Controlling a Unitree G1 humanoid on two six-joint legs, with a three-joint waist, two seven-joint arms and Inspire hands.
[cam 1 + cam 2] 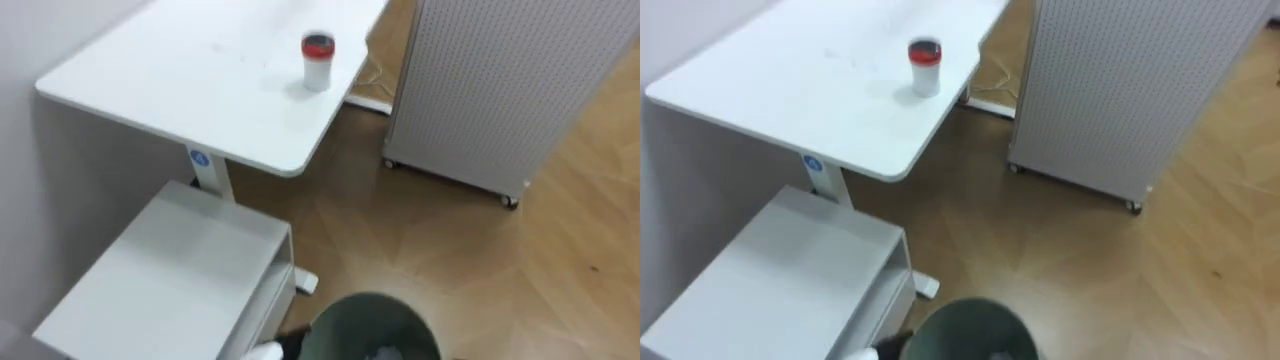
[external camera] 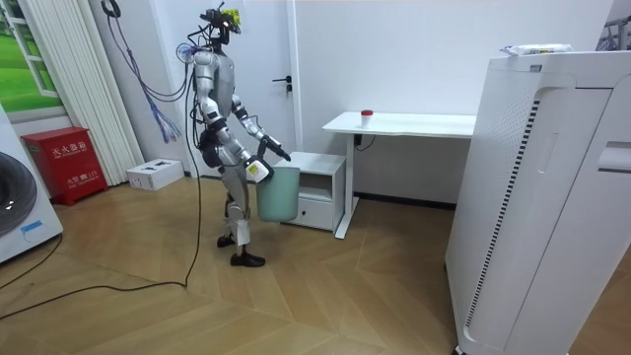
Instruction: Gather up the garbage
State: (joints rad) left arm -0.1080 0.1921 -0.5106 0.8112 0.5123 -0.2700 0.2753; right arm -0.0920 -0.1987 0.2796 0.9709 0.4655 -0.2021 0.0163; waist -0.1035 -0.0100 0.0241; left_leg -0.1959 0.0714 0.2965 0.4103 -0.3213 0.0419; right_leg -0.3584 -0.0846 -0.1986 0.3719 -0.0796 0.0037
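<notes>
A small white cup with a red lid (image 1: 317,60) stands on the white table (image 1: 180,90), towards its right edge; the cup (image 2: 367,114) also shows in the room view. Just below me is the round mouth of a grey-green bin (image 1: 370,325) with something pale inside. In the room view I stand beside the low cabinet with the bin (image 2: 279,192) held in front of me, off the floor. My left hand (image 1: 285,346) shows as a dark shape at the bin's left rim. My right hand (image 2: 258,170) is at the bin's near side.
A low white cabinet (image 1: 170,280) with a drawer sits under the table's near end, left of the bin. A white perforated panel on castors (image 1: 490,90) stands to the right. Wooden floor (image 1: 470,260) lies between them. A white wall runs along the left.
</notes>
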